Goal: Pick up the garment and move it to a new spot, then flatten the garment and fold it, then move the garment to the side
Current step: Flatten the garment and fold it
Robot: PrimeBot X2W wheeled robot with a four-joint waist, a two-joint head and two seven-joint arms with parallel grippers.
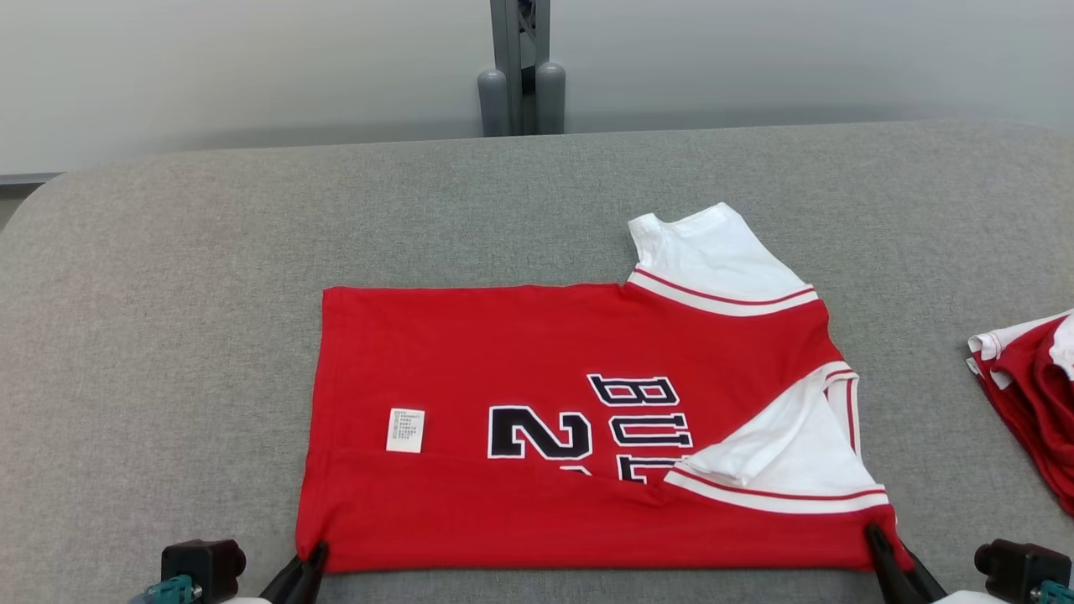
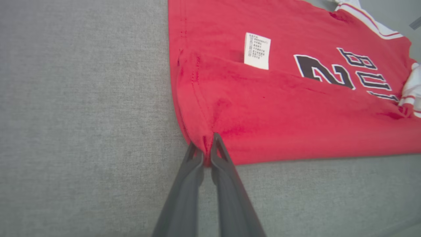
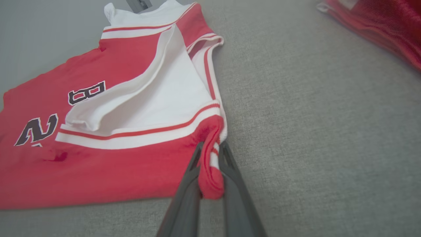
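Grey woven cloth covers the one wide table (image 1: pixel 168 335), which runs back to a pale wall (image 1: pixel 252 67). One metal post (image 1: pixel 520 42) stands against that wall, with two grey cylinders (image 1: pixel 492 101) at its foot.

One red jersey (image 1: pixel 470 352) lies flat on the table, near the front edge and a little right of centre, its hem to the left and its shoulders to the right. It has two white sleeves. The far sleeve (image 1: pixel 713 247) sticks out toward the wall; the near sleeve (image 1: pixel 780 453) is folded in over the chest. A strip along the near side of the jersey is turned over onto the front, and it covers the lower part of the black print (image 1: pixel 604 424): one figure 2 and three letters, B, U and L. One small white label (image 1: pixel 405 429) sits on the red cloth near the hem.

Two grippers are at the jersey's near edge. The left gripper (image 2: pixel 204 141) is pinched closed on the hem corner, and red cloth bunches between its two dark fingers (image 2: pixel 184 197). The right gripper (image 3: pixel 211 144) is closed on the corner by the near sleeve, with a roll of red and white cloth squeezed between its jaws.

One separate pile of red and white clothes (image 1: pixel 1028 369) lies at the table's right edge, well apart from the jersey.
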